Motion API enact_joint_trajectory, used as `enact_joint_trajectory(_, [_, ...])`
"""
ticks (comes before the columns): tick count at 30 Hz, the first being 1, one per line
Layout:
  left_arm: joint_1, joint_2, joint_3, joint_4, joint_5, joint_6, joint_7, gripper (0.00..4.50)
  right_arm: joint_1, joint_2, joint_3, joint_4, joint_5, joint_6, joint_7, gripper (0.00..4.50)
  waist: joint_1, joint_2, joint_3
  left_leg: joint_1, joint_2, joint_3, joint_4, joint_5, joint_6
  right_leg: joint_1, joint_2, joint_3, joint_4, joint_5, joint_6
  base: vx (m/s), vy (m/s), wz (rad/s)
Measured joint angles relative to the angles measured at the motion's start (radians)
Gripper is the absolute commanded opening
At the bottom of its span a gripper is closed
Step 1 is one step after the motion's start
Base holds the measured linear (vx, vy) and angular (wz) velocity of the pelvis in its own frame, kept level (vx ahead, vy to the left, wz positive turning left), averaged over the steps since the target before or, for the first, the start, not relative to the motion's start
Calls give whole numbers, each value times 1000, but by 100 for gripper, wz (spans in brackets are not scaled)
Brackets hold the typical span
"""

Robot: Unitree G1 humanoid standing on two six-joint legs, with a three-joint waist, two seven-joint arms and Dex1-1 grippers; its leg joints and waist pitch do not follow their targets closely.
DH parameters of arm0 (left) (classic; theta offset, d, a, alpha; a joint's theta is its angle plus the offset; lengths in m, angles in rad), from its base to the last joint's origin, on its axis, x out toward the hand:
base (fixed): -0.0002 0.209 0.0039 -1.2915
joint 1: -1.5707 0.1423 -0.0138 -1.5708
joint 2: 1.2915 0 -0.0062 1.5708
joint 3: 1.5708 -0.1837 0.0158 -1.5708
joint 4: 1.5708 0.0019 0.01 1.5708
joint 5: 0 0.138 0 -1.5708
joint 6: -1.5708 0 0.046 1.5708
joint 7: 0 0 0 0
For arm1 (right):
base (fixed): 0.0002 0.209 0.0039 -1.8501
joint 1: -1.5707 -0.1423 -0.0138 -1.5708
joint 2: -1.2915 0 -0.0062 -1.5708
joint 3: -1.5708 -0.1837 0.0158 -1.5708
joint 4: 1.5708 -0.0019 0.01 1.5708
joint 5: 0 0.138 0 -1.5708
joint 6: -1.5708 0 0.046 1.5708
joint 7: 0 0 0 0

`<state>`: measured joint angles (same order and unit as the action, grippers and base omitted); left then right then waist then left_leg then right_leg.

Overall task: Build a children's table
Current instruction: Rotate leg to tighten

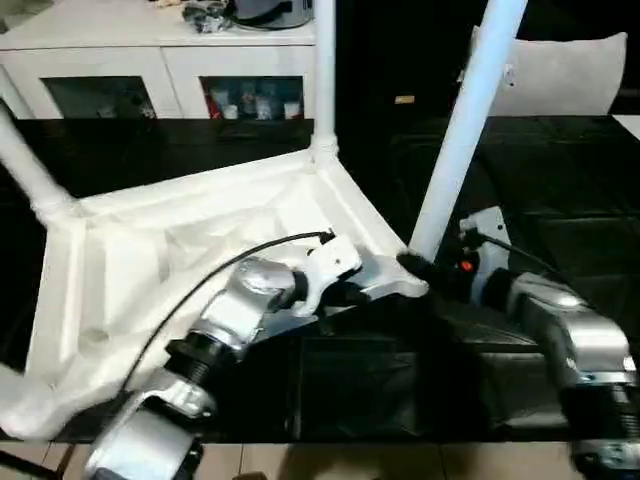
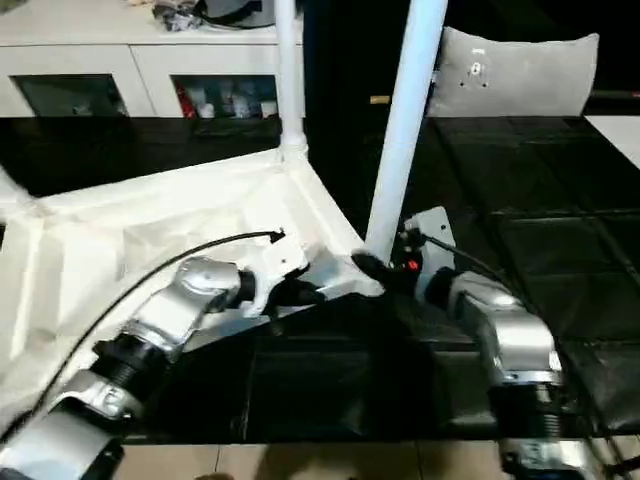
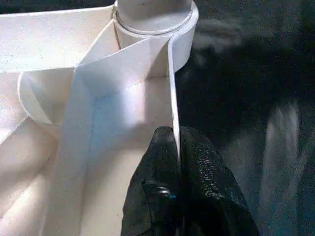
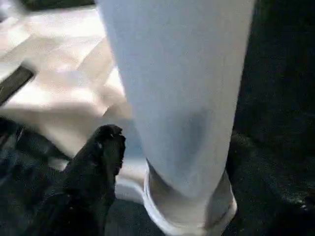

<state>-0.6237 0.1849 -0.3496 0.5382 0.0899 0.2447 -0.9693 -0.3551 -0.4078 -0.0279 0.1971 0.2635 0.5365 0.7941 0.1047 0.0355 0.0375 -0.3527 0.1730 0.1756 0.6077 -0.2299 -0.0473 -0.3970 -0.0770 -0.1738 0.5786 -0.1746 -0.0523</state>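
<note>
Right — the upturned white ribbed plastic tabletop (image 1: pixel 190 260) lies on the black worktable (image 1: pixel 560 200); my left gripper (image 3: pixel 176 142) pinches its near rim. The right gripper (image 1: pixel 425 270), jaws apart, sits just right of the upright white tapered tube leg (image 1: pixel 462 130) — socketed, near-right corner.

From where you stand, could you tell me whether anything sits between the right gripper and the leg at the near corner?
Nothing visible does. The right gripper is right at the base of the near-corner leg, which stands in its corner socket; one black finger lies beside the tube.
</note>
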Motion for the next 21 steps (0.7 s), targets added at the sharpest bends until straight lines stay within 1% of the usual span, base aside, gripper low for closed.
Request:
enact_joint_trajectory(2, [0,31,-3,3,-4,-46,-56,0,2,-43,21,4,0,-17,71,391,10,0,0,-2,0,0,2,0,1,-4,0,0,1,0,0,0,0,0])
enact_joint_trajectory(7, [0,90,-20,13,-24,-132,-193,0,4,-141,37,1,19,-63,260,391,40,0,0,-4,1,0,4,-2,3,-5,0,0,1,0,0,0,0,0])
enact_joint_trajectory(10, [0,122,-37,15,-41,-167,-278,0,18,-203,70,-9,28,-108,386,356,55,0,0,-5,1,0,5,-2,4,-5,0,0,2,0,0,0,0,0])
enact_joint_trajectory(11, [0,129,-42,16,-44,-174,-293,0,22,-210,77,-9,28,-116,407,356,59,-1,0,-5,1,0,6,-2,4,-5,0,0,3,0,0,0,0,0])
enact_joint_trajectory(12, [0,133,-45,16,-45,-183,-305,0,25,-213,83,-9,28,-125,424,341,62,0,0,-5,1,0,7,-2,4,-5,-1,0,4,0,0,0,0,0])
enact_joint_trajectory(13, [0,136,-50,17,-45,-191,-319,0,26,-215,93,-9,28,-135,443,325,65,0,0,-5,1,0,9,-2,4,-5,-1,0,5,0,0,0,0,0])
enact_joint_trajectory(14, [-1,139,-55,18,-45,-202,-332,0,29,-220,105,-11,29,-140,460,325,67,0,0,-5,1,0,9,-2,4,-5,-1,0,6,0,0,0,0,0])
enact_joint_trajectory(16, [-2,147,-63,27,-46,-227,-364,0,42,-226,120,-22,34,-152,499,306,70,-1,0,-5,1,0,11,-2,4,-4,-2,0,6,0,0,0,0,0])
enact_joint_trajectory(19, [-3,155,-72,30,-47,-248,-401,0,50,-229,137,-37,44,-159,534,271,69,-1,0,-4,1,0,12,-2,4,-3,-2,1,6,1,0,0,0,0])
enact_joint_trajectory(20, [-4,156,-75,30,-47,-255,-409,0,50,-230,141,-38,45,-166,544,271,69,-1,0,-3,1,0,12,-2,4,-3,-1,1,6,1,0,0,0,0])
enact_joint_trajectory(21, [-4,157,-79,30,-47,-259,-413,0,50,-231,146,-38,47,-171,550,261,69,-1,1,-3,1,0,12,-2,4,-3,-2,1,6,1,0,0,0,0])
